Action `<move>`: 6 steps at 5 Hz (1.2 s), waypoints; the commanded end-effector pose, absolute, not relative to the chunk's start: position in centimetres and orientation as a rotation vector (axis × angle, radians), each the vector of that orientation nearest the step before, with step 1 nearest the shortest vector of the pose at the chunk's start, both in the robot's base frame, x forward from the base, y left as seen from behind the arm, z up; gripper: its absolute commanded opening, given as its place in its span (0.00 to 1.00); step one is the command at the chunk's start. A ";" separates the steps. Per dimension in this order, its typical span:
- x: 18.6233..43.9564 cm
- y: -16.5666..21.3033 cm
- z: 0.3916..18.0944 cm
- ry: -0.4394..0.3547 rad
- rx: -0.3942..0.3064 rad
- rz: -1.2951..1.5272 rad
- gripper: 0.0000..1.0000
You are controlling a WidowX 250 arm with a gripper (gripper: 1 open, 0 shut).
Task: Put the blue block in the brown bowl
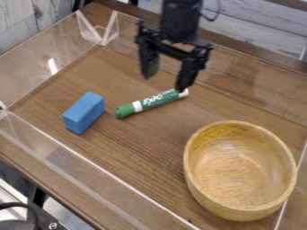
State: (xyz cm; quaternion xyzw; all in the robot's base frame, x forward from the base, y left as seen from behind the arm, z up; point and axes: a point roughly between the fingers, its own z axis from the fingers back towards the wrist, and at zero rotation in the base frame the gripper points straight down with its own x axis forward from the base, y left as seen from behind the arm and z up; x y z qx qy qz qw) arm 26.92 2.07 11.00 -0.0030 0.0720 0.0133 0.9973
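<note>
The pincer (166, 65) is spread wide with nothing between its tips; it hangs blurred over the far part of the table (132, 154), above and beyond the marker. The blue block (84, 113) lies by itself on the left side of the picture; the brown bowl (241, 171) sits at the near right, well apart from it.

The likeliest trouble is a wrong target: the green-and-white marker (153, 102) lies nearer the pincer than the block does, so a descent begun too soon could knock it or grip it instead; a low sweep towards the block could also drag it along. The block sits at a slant; if the tips come down without turning to match its sides, one could land on its top or push it askew. Its faces look matte and soft, so I judge that a light grip would hold, though a grip on one end might let it swivel.

Later, the way to the bowl probably passes over or near the marker; the thick rim is the other obstacle, since a block carried too low could catch there and drop outside. A dark cable (34, 212) loops at the near left corner, apart from the block.
</note>
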 end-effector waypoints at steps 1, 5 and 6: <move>25.4 5.0 13.4 0.043 0.007 0.052 1.00; 22.4 10.9 11.9 -0.016 0.018 0.116 1.00; 22.3 10.9 11.3 -0.008 0.015 0.119 1.00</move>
